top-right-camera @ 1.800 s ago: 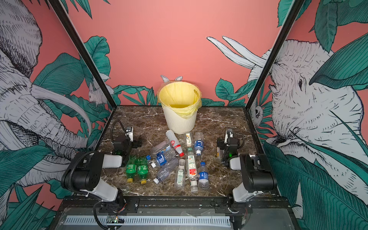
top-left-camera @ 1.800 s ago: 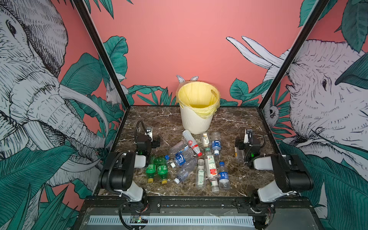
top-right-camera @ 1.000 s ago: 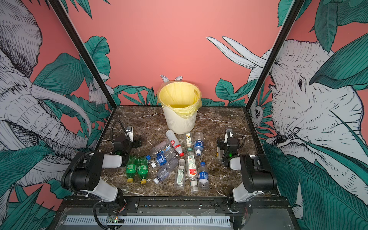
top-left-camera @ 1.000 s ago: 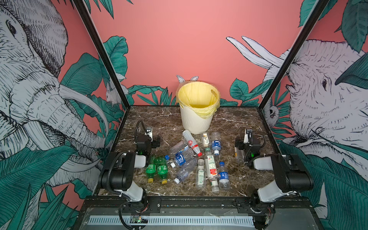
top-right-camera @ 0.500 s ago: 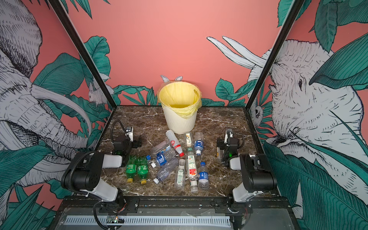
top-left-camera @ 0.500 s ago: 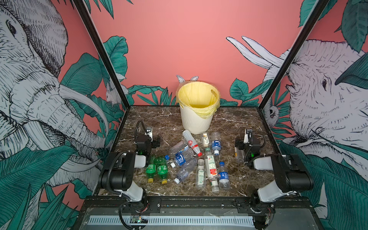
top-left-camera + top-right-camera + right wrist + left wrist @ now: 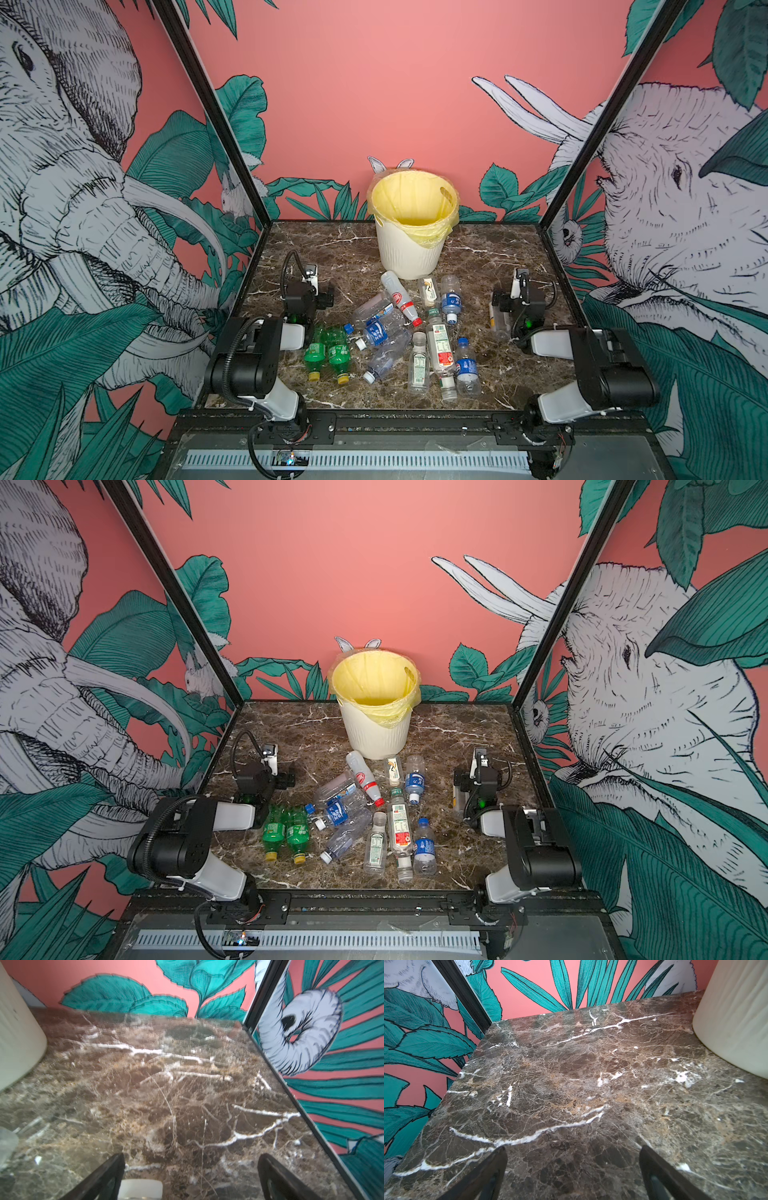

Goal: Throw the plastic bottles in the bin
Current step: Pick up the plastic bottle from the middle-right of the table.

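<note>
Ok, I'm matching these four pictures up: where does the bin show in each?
Both top views: the bin stands far centre, before the pink wall.
Left wrist: only its ribbed side, cut by the frame.
Right wrist: likewise a cut-off side.
Shared landmark: the veined marble table.

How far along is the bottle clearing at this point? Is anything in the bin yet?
Done: nothing visible. The bin shows only its yellow liner, as far as the top views see into it. In hand: nothing. The left pincer and right pincer both stand open, gripping nothing. Left: all of it. The plastic bottles lie scattered on the table in front of the bin.
</note>
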